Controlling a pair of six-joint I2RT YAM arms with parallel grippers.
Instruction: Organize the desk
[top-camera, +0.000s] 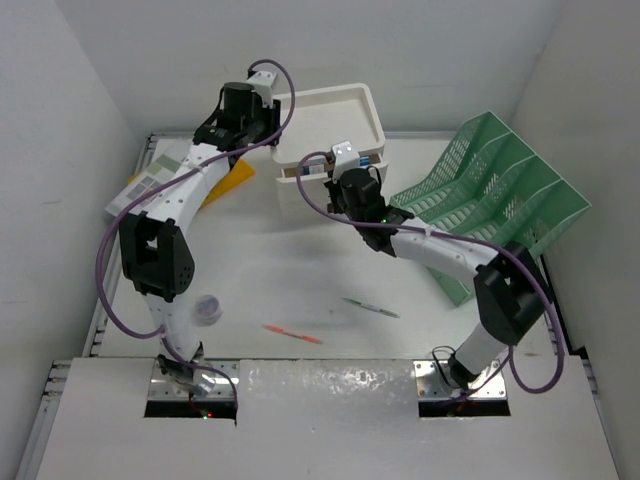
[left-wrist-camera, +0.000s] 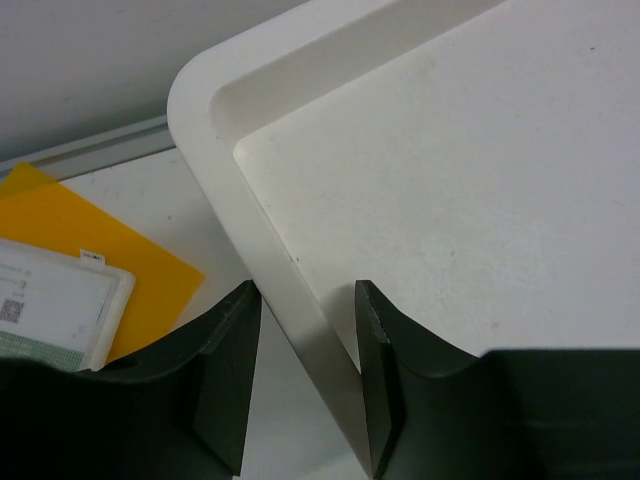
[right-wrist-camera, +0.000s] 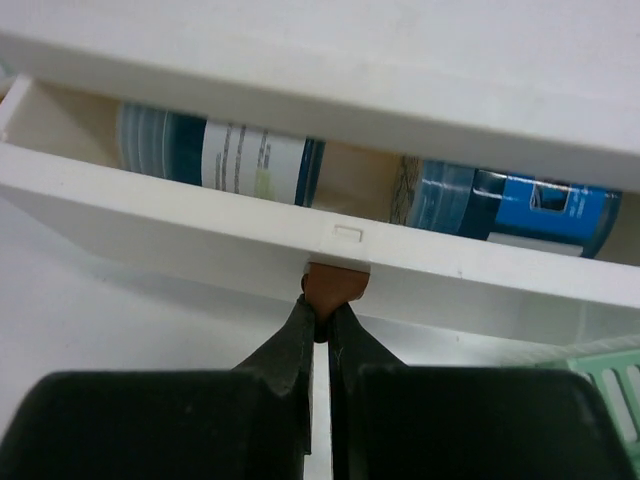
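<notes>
The desk (top-camera: 300, 265) spreads white beneath both our arms, with bare surface showing between them. The green mesh file rack (top-camera: 490, 190) crowds its right side, close to our right arm. The white drawer unit (top-camera: 335, 125) sits far centre. Our left arm reaches far forward, and the left gripper (left-wrist-camera: 306, 300) is clamped astride the unit's top rim. Our right gripper (right-wrist-camera: 320, 320) is pinched tight on the brown pull tab (right-wrist-camera: 335, 282) of a slightly open drawer (right-wrist-camera: 200, 225) that holds blue-labelled containers (right-wrist-camera: 250, 155). An orange pen (top-camera: 292, 333) and a grey pen (top-camera: 370, 306) lie mid-desk.
</notes>
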